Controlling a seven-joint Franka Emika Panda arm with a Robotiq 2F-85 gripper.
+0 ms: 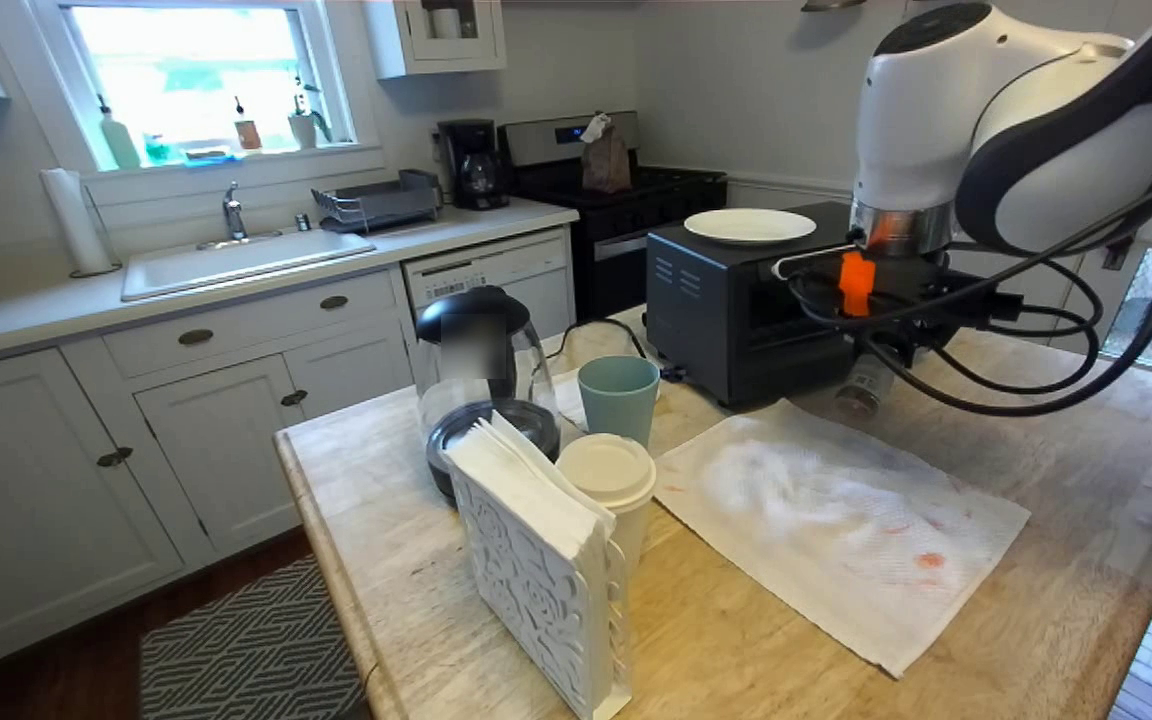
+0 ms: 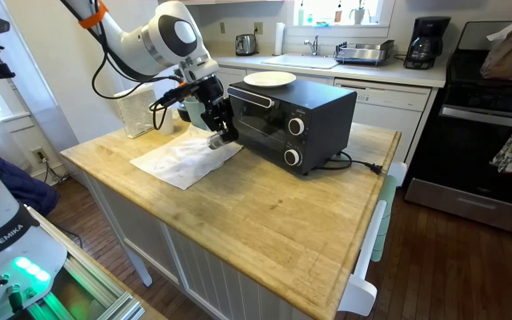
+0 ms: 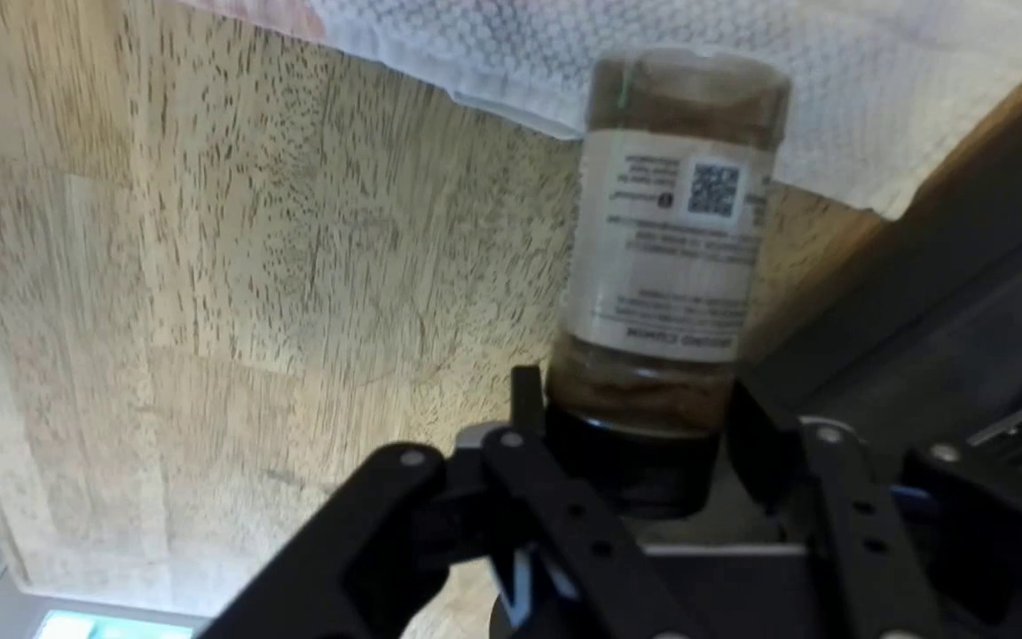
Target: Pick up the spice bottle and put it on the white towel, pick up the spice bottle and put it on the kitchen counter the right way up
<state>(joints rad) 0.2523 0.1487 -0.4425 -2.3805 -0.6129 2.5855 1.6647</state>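
The spice bottle has brown contents, a white label and a dark cap. My gripper is shut on it at the cap end, and its base points away from the jaws. In both exterior views the bottle hangs tilted, base downward, from the gripper, near the towel's edge by the oven. It seems to be held above the surface. The white towel lies wrinkled with reddish stains on the wooden kitchen counter. The towel also shows at the top of the wrist view.
A black toaster oven with a white plate on top stands close beside the gripper. A teal mug, a lidded paper cup, a glass kettle and a white napkin holder stand at the towel's other side.
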